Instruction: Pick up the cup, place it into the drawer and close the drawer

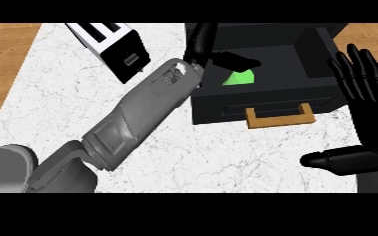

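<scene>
The green cup (241, 77) lies inside the open black drawer (295, 60), partly hidden under my left hand. My left forearm reaches from the lower left up to the drawer's left side. There my left hand (204, 41) hangs over the drawer with its fingers spread, one dark fingertip (242, 60) just above the cup. I cannot tell whether it touches the cup. My right hand (357, 82) rests open at the right edge beside the drawer, fingers up, thumb low. The drawer's wooden handle (279, 116) faces me.
A black and white toaster (112, 44) stands at the back left on the white marble counter (221, 155). The black drawer cabinet fills the back right. Wooden floor shows at the far left and right corners.
</scene>
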